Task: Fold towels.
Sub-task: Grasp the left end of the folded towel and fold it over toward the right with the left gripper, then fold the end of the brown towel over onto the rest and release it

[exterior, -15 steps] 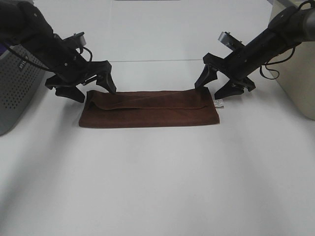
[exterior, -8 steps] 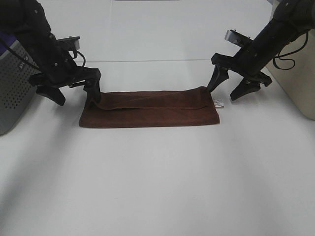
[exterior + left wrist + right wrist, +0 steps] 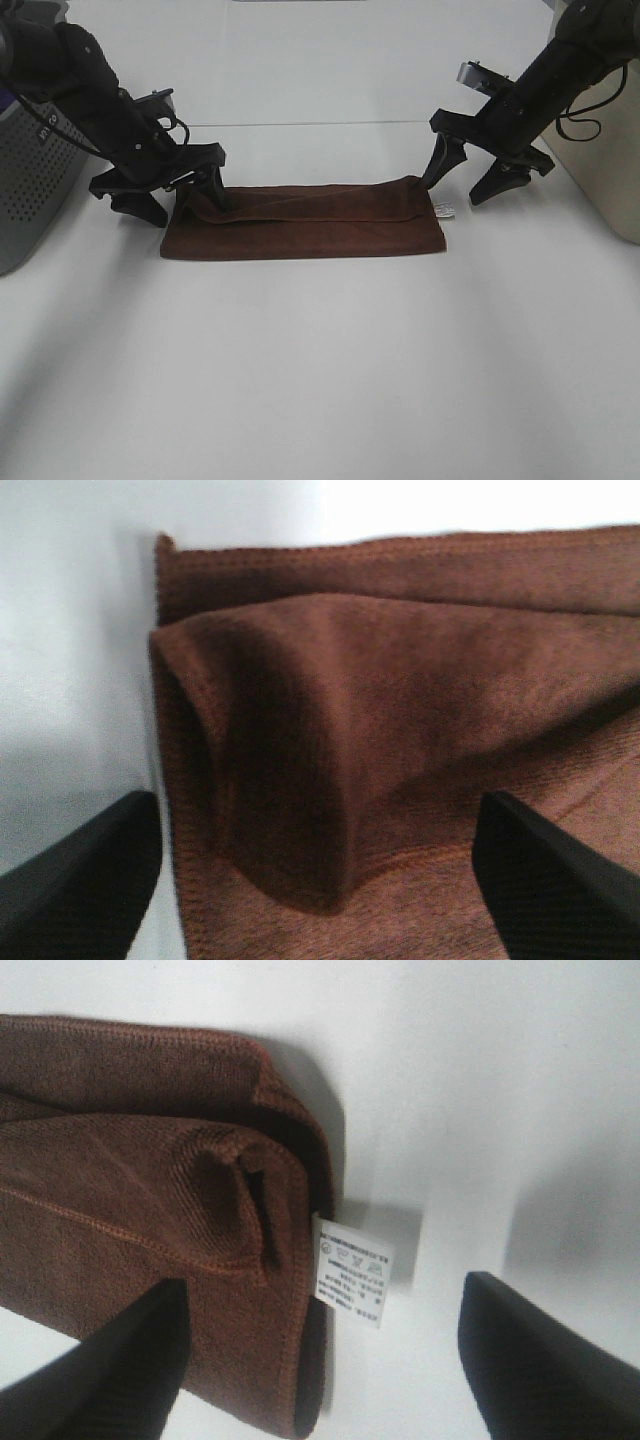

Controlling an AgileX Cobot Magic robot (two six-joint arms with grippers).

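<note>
A brown towel (image 3: 305, 220) lies folded into a long strip on the white table (image 3: 320, 360). Its far edge is doubled over unevenly. My left gripper (image 3: 182, 203) is open, low over the towel's left end, one finger on each side of a raised fold (image 3: 300, 770). My right gripper (image 3: 468, 184) is open, low at the towel's right end (image 3: 180, 1220), straddling the corner with the white care label (image 3: 352, 1273). Neither gripper holds the cloth.
A grey perforated bin (image 3: 30, 180) stands at the left edge. A beige box (image 3: 610, 150) stands at the right edge.
My left gripper has moved right and down over the towel's left end again, after drawing left half a second ago. My right gripper has stayed at the right end.
</note>
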